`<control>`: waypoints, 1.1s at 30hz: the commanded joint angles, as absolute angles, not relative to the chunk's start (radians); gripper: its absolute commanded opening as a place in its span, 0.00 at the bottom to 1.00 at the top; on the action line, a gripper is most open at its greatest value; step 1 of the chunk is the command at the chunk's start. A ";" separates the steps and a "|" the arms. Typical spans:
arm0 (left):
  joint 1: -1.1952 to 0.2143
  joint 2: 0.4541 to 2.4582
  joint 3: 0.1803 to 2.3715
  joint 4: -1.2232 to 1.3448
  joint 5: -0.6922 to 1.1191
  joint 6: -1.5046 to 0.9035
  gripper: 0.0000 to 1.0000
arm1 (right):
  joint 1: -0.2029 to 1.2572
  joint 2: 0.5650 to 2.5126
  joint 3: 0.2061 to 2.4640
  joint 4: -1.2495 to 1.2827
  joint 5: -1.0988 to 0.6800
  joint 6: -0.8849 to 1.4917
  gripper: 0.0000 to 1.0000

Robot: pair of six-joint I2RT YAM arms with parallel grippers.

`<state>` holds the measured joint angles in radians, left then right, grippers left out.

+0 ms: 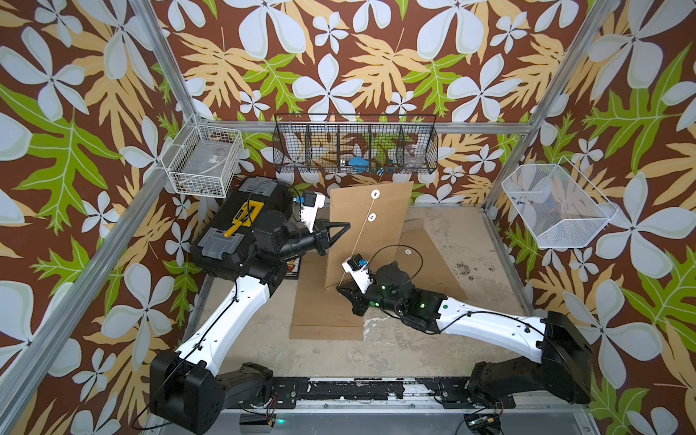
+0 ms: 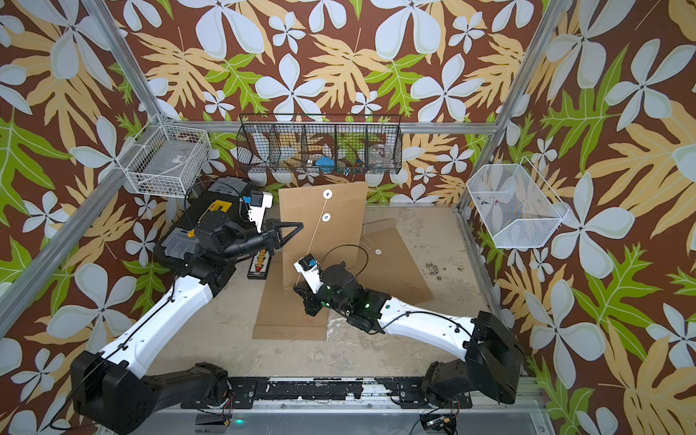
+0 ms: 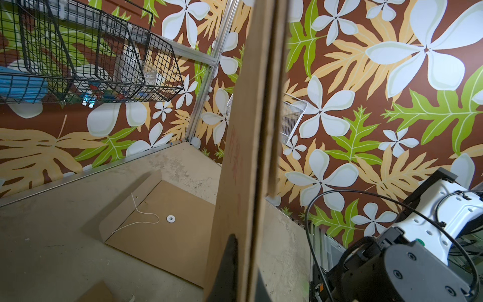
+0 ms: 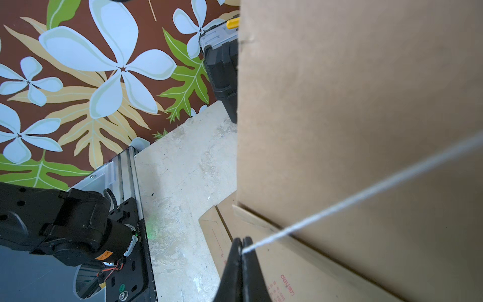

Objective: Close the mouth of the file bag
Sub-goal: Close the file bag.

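A brown file bag [image 1: 380, 226] [image 2: 335, 233] is held upright in the air over the middle of the table, with two white discs [image 1: 375, 194] on its face. My left gripper [image 1: 344, 226] [image 3: 244, 277] is shut on the bag's left edge [image 3: 248, 130], one finger on each side. A white string [image 1: 361, 233] [image 4: 366, 193] runs taut from the upper disc, past the lower one, down to my right gripper [image 1: 339, 288] [image 4: 241, 245]. That gripper is shut on the string's end, low beside the bag's bottom corner.
A second file bag [image 1: 327, 316] lies flat under the upright one, and a third [image 1: 429, 241] lies behind the right arm. A black toolbox [image 1: 233, 226] sits at the left. Wire baskets [image 1: 356, 148] hang on the walls.
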<state>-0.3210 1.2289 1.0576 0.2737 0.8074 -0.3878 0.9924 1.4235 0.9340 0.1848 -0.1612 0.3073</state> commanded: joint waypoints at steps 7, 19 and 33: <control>-0.321 1.221 1.096 0.314 0.898 -0.399 0.00 | 0.967 1.446 0.925 0.105 -0.193 0.277 0.00; -0.316 1.204 1.087 0.346 0.944 -0.442 0.00 | 0.811 1.409 0.827 0.140 -0.265 0.313 0.00; -0.224 1.188 1.016 0.276 0.901 -0.456 0.00 | 0.640 1.260 0.741 0.121 -0.354 0.267 0.00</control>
<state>-0.2272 1.1969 1.0210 0.2596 0.8982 -0.4660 0.6636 1.2778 0.7403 0.1352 -0.3241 0.2832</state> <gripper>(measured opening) 0.053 0.048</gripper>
